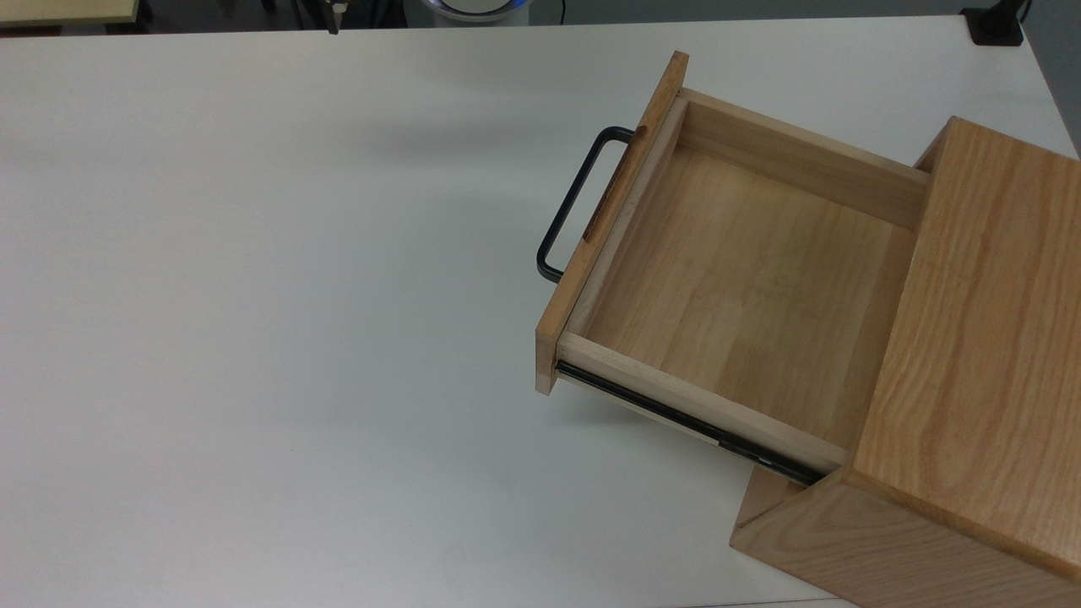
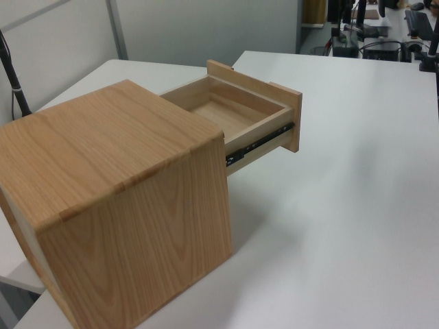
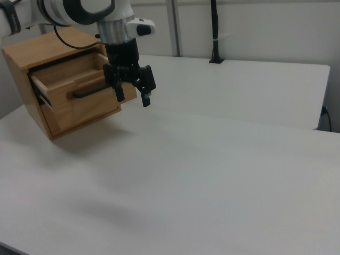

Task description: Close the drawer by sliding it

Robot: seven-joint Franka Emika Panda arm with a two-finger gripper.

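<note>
the drawer (image 1: 743, 287) is sticking out of the cabinet (image 1: 971, 380) toward the top view's left, its handle (image 1: 578, 203) pointing that way. the cabinet is sitting on the table (image 1: 253, 338) at the top view's right. in the right view, the gripper (image 3: 133, 94) is hanging in front of the drawer (image 3: 79, 93).

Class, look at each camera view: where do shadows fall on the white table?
Top view: a narrow shadow lies under the open light wooden drawer; left view: shade beside the oak-grained cabinet; right view: a soft, faint patch on the white table.
</note>
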